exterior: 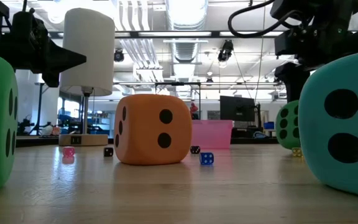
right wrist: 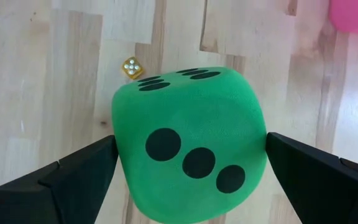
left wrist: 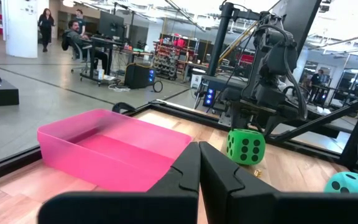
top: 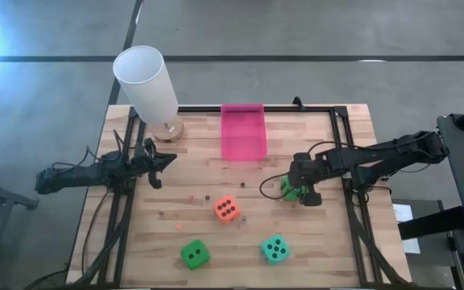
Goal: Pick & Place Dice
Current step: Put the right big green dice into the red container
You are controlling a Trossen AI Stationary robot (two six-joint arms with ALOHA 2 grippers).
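High view: the pink bin (top: 242,131) sits at the far edge of the wooden table (top: 329,250) and serves as landmark. Four large dice counted. One green die (top: 289,188) lies near the bin's right front corner, with the right gripper (top: 300,193) lowered over it; the right wrist view shows the fingers (right wrist: 73,177) spread wide, one on each side of the die, at or just off its faces; contact cannot be confirmed. The orange die (top: 226,209) lies in front of the bin, well apart from it. The second green die (top: 194,254) and the teal die (top: 275,249) lie further forward, near the table's front edge, with bare wood between all four. Several tiny dice are scattered around the orange die; exact count unclear. One white lamp (top: 149,86) stands left of the bin. The left gripper (top: 166,162), fingers pressed together and empty, waits left of the bin beside the lamp base.
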